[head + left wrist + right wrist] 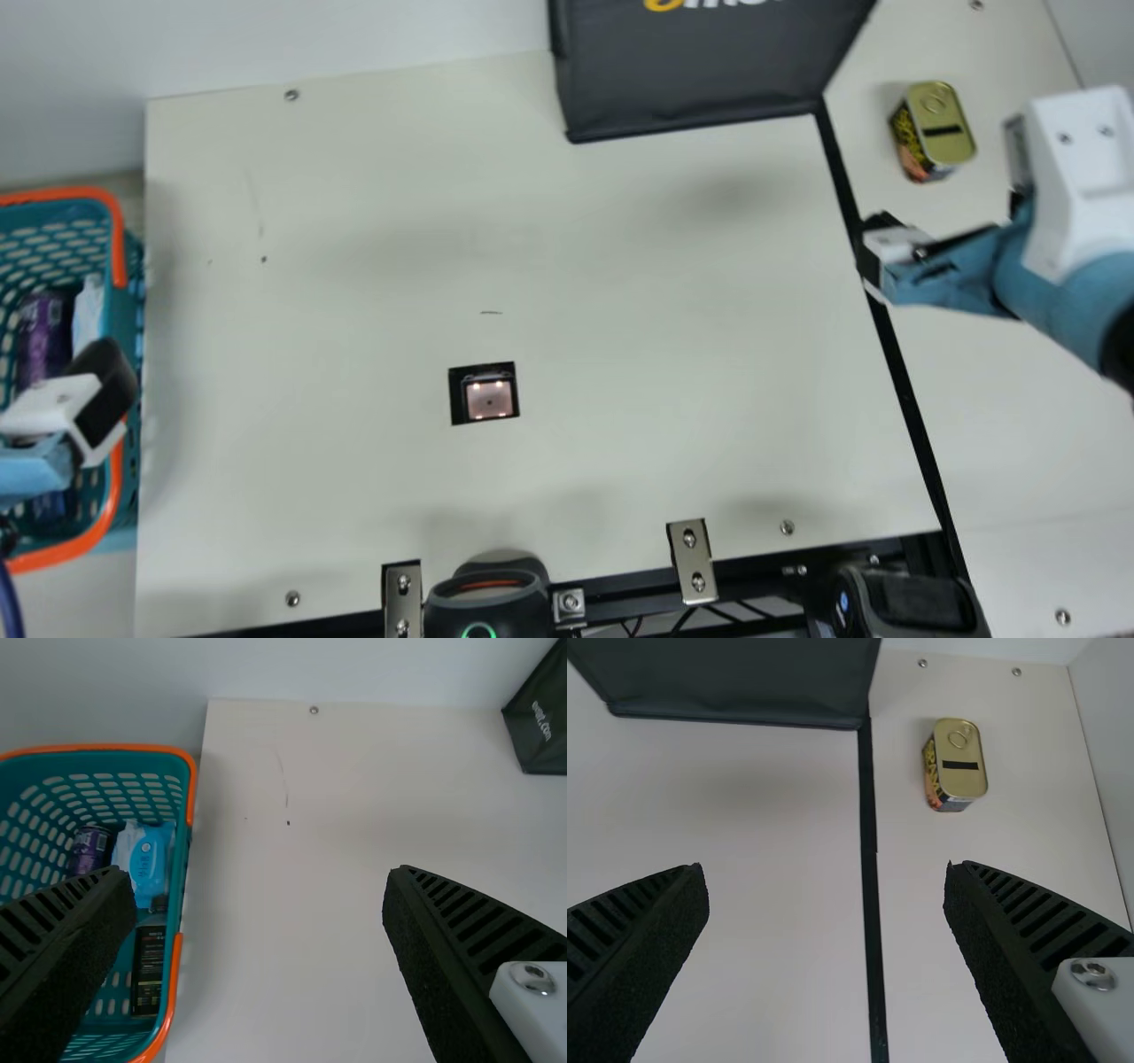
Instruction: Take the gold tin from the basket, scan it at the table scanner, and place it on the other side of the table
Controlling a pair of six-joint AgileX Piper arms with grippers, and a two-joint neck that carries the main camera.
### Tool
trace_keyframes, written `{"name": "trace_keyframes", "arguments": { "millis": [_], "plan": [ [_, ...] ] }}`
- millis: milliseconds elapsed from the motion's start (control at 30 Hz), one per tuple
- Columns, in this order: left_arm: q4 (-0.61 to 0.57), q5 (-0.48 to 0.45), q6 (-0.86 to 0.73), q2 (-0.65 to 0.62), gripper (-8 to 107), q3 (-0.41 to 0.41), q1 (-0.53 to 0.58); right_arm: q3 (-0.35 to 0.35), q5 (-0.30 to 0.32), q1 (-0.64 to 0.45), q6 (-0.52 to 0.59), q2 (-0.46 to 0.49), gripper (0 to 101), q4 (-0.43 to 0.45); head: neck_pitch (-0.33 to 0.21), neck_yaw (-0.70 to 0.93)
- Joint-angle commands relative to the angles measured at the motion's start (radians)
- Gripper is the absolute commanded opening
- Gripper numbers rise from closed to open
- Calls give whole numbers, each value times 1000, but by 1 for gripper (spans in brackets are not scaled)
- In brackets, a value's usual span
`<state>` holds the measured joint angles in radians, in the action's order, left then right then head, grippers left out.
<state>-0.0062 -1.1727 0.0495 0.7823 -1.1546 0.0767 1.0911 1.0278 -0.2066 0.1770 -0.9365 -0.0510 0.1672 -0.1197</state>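
The gold tin (pixel 943 124) stands on the table's right part, beyond the black strip, its gold lid facing up; the right wrist view shows the same tin (pixel 959 762). My right gripper (pixel 877 257) is over the black strip, apart from the tin; in its wrist view the gripper (pixel 824 895) is open with nothing between its fingers. At the left edge my left gripper (pixel 97 399) is over the basket (pixel 115 239). Seen from its wrist, the left gripper (pixel 257 895) is open and empty, near the basket (pixel 184 850). The scanner (pixel 489 399) is set into the table.
A purple can (pixel 89 849), a blue-and-white pack (pixel 148 864) and a dark box (pixel 148 970) lie in the basket. A black fabric box (pixel 691 71) stands at the back. Metal brackets (pixel 691 563) and a dark device (pixel 487 598) line the front edge.
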Motion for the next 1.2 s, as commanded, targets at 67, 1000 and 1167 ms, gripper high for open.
{"name": "trace_keyframes", "arguments": {
  "millis": [67, 1000, 1167],
  "plan": [
    [-18, -27, -34, -21, 90, -32, -31, 46, 69, 86, -67, 74, 95, 23, -29, 92],
    [-19, -42, -50, -28, 90, -49, -48, 130, 195, 218, -177, 201, 95, 66, -29, 92],
    [-19, -42, -50, -28, 90, -49, -48, 130, 195, 218, -177, 201, 95, 66, -29, 92]
  ]
}}
